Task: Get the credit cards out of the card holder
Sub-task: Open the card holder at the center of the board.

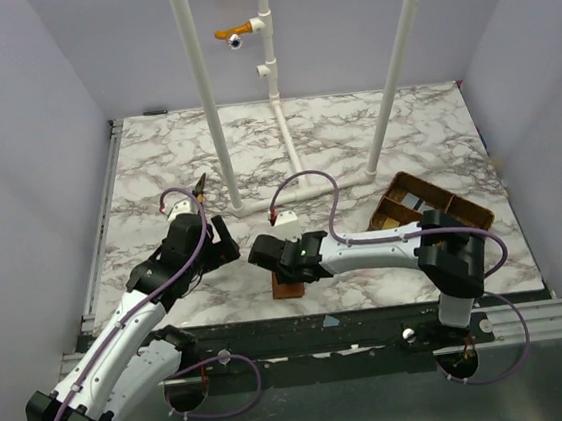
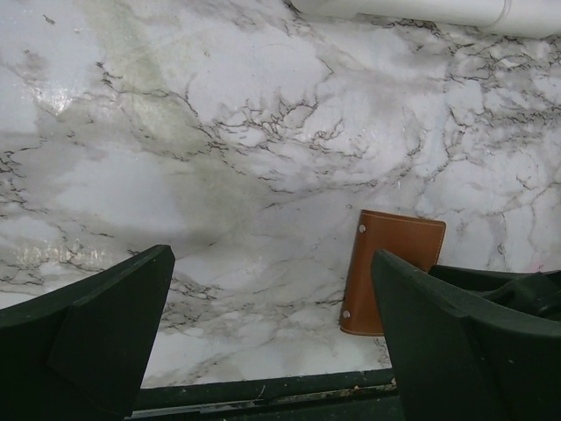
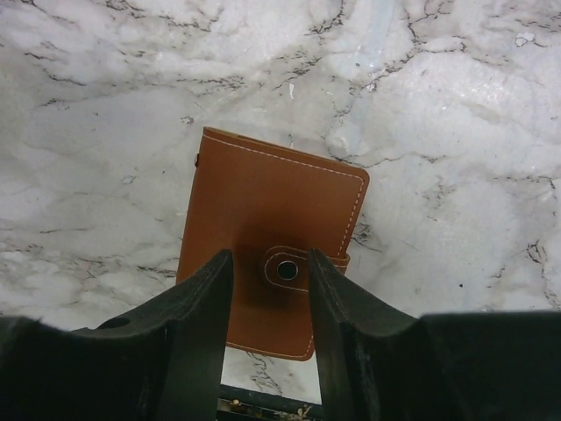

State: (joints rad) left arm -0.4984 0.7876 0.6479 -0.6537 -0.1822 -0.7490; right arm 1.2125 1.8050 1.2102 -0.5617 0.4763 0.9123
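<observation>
Our right pincer (image 3: 270,263), narrowly parted, straddles the card holder's (image 3: 263,202) snap tab (image 3: 287,269); left pincer (image 2: 272,259) gapes wide. Tugging could drag it off the table (image 3: 456,132).

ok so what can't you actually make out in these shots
Cards: none visible; the wallet is shut and snapped in the right wrist view, its cover hiding any contents.
Top view: the right gripper covers most of the wallet.
Left wrist view: a finger of the left gripper cuts off the wallet's right side.
Basket: contents too small to tell, top view.
</observation>
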